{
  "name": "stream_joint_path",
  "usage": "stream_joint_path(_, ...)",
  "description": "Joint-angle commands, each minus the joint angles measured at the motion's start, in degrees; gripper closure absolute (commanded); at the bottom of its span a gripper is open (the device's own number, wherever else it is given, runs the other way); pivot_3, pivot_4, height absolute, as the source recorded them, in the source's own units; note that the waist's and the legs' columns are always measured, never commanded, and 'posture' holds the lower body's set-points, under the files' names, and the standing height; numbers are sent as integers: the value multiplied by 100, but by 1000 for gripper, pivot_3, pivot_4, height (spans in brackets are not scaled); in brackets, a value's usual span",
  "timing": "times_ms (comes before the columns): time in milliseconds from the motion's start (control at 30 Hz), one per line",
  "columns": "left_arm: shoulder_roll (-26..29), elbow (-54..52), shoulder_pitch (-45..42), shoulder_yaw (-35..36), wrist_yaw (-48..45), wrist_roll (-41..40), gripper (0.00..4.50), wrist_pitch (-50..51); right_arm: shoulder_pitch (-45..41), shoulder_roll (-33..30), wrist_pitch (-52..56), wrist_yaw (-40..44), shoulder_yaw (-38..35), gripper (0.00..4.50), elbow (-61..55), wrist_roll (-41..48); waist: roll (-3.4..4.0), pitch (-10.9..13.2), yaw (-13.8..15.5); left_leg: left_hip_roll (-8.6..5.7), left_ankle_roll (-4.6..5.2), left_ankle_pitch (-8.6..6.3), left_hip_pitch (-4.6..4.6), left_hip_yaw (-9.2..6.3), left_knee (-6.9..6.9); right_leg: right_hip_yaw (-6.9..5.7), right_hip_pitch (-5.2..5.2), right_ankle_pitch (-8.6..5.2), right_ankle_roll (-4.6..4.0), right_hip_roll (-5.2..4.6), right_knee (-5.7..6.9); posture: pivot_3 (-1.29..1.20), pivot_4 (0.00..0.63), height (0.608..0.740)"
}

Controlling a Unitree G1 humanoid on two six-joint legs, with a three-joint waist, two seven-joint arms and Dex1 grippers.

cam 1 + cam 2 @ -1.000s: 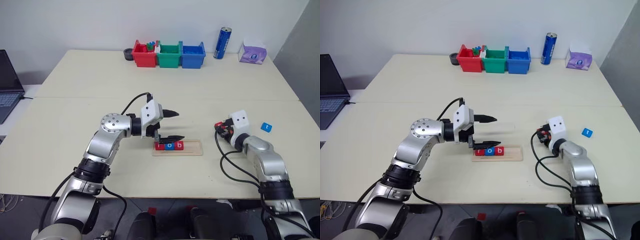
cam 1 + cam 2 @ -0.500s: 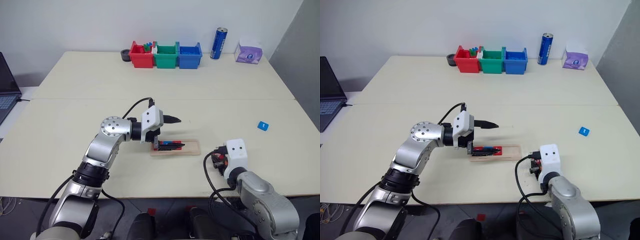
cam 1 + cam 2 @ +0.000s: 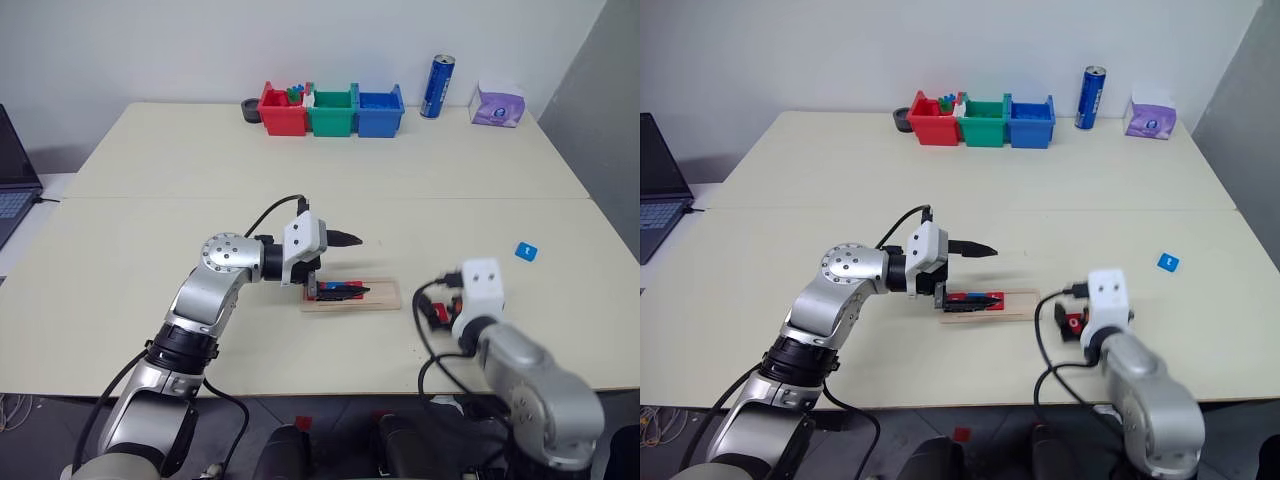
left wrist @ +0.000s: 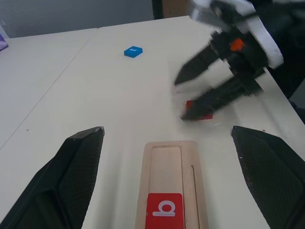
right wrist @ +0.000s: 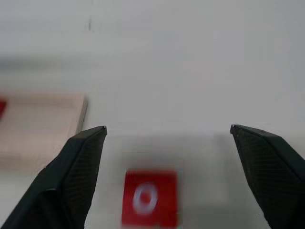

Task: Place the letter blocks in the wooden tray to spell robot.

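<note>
The wooden tray [image 3: 352, 296] lies mid-table with letter blocks in its left part; a red "b" block [image 4: 165, 210] shows in the left wrist view. My left gripper [image 3: 362, 266] is open, one finger above the tray and the other low over the blocks in it. A red "o" block [image 5: 148, 198] lies flat on the table just right of the tray. My right gripper [image 5: 168, 127] hangs open over this block, touching nothing. A blue block [image 3: 526, 251] lies alone far to the right.
Red [image 3: 284, 110], green [image 3: 332, 111] and blue [image 3: 380, 111] bins stand in a row at the table's far edge, with a blue can [image 3: 438, 87] and a purple tissue pack [image 3: 497, 105] to their right. A laptop [image 3: 10, 190] sits at the left edge.
My right gripper has opened and let the red "o" block go onto the table, after drawing back toward me. The left arm has kept still. The camera view has shifted.
</note>
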Motion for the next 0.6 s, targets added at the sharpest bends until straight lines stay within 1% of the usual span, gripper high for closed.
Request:
stream_joint_path(33,-9,-150,-66,20,-34,-117,0,-7,-437,-500,-690,874,-325,13,-50,528,0,0,1,0,0,0,0,-1,-1,-2,0,0,0,0,-1,0,150,740)
stream_joint_path(133,24,-134,-62,6,-176,-196,0,12,-334,-1266,-1605,2234,-378,13,482,1129,-2,1,11,2,2,-1,-4,-7,-8,-2,1,-1,-1,2,-9,0,150,740)
stream_joint_path(200,67,-126,-59,4,-284,-233,0,9,-169,-1851,-2383,3157,-340,13,982,1335,-3,2,16,1,3,-2,-9,-6,-9,-2,1,-2,0,2,-15,0,150,740)
stream_joint_path(267,98,-128,-65,2,-375,-264,0,19,50,-2413,-3307,4017,-163,13,1541,1321,-5,3,16,-3,4,-2,-11,-1,-8,-3,1,-3,1,-3,-18,0,150,740)
stream_joint_path(300,106,-128,-68,1,-400,-269,0,19,137,-2599,-3686,4310,-82,13,1759,1293,-5,3,16,-4,4,-3,-10,3,-7,-3,1,-3,1,-4,-17,0,150,740)
stream_joint_path(367,108,-110,-83,-19,-426,-243,0,-7,363,-3008,-4696,4953,239,13,2436,1012,-7,4,14,-4,4,-2,-8,4,-6,-3,1,-3,2,-5,-15,0,150,740)
stream_joint_path(433,112,-95,-85,-32,-436,-209,0,-44,457,-3238,-5386,5389,491,13,2949,857,-7,4,12,-3,4,-2,0,5,-6,-2,4,-3,2,-2,-10,0,150,740)
stream_joint_path(533,145,-156,-57,-21,-448,-229,0,-13,395,-3319,-5836,5743,671,13,3480,881,-8,5,5,0,4,-2,2,4,-4,0,4,-3,1,1,-4,0,150,740)
stream_joint_path(600,170,-189,-43,-18,-455,-233,0,5,317,-3399,-6319,5878,857,13,3873,637,-8,5,0,1,4,-2,5,5,-3,3,4,-2,1,2,-2,0,150,740)
